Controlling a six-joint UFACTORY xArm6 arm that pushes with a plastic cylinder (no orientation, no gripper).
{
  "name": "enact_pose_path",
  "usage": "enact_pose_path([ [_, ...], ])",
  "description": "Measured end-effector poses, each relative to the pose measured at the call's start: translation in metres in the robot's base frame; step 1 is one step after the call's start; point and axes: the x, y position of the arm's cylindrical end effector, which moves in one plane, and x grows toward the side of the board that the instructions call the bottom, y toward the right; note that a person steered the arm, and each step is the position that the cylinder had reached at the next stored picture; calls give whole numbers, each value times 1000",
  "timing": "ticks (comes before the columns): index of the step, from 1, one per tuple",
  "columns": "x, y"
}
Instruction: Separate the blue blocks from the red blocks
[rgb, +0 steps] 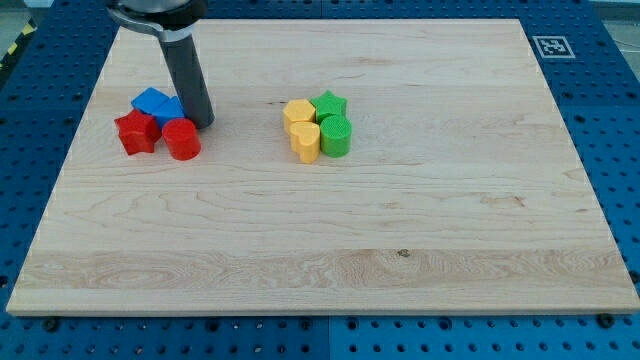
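A cluster of blue and red blocks sits at the view's upper left of the wooden board (320, 230). A blue block (150, 100) lies at the top, with a second blue block (171, 109) beside it, partly hidden by the rod. A red star-like block (136, 132) lies below them at the left. A red cylinder (182, 139) lies at the right. These blocks touch one another. My tip (203, 123) rests at the right edge of the cluster, touching the second blue block and just above the red cylinder.
A second cluster sits near the board's centre: a yellow block (298, 112), a yellow heart-like block (306, 141), a green star (328, 105) and a green cylinder (336, 135). A fiducial tag (551, 46) marks the top right corner.
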Motion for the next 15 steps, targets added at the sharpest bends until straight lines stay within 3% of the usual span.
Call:
enact_pose_path([
  [2, -59, -7],
  [4, -74, -123],
  [5, -59, -149],
  [7, -9, -92],
  [10, -5, 4],
  [13, 0, 21],
  [15, 32, 48],
])
